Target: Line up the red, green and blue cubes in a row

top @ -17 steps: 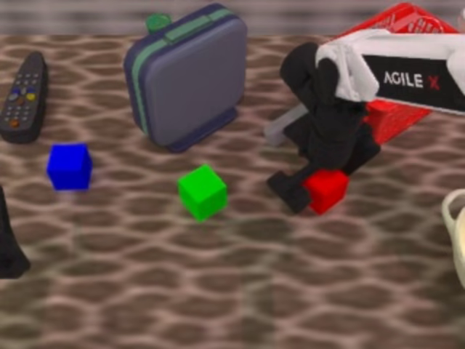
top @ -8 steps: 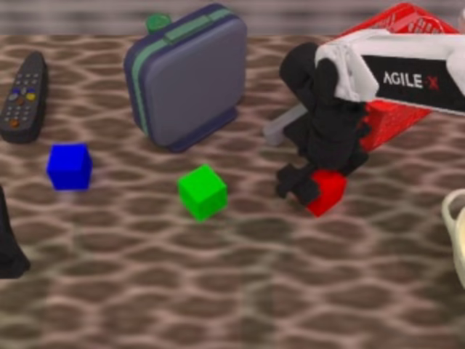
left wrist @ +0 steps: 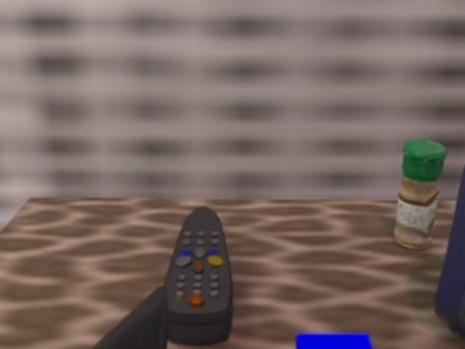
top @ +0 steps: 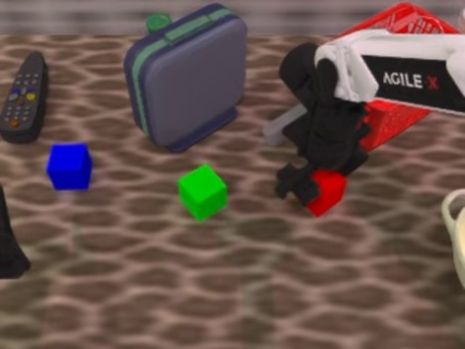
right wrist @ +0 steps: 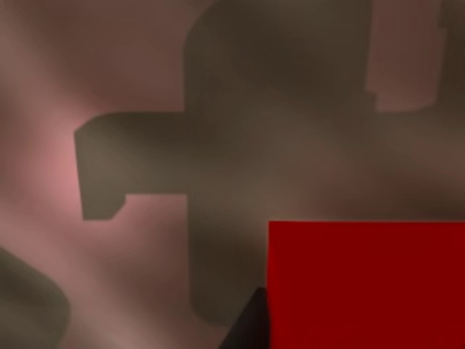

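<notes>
**Right gripper pinching the red cube, three cubes on the table**

Three cubes are sitting on the table (top: 240, 291): one blue cube (top: 70, 166) near the left edge, one green cube (top: 203, 191) around the middle, one red cube (top: 327, 192) right of centre. The right gripper (top: 314, 187) is reaching down from the far right and pinching the red cube between its fingers. The left gripper (top: 9, 247) is idling at the left edge; its fingers cannot be told. One remote control (top: 24, 97) is lying near the far left corner, one blue-grey case (top: 190, 74) and one spice jar (left wrist: 419, 193) are standing by the far edge, one red wire basket (top: 396, 109) is sitting behind the right arm. Bare table is lying open between the cubes and along the near edge
</notes>
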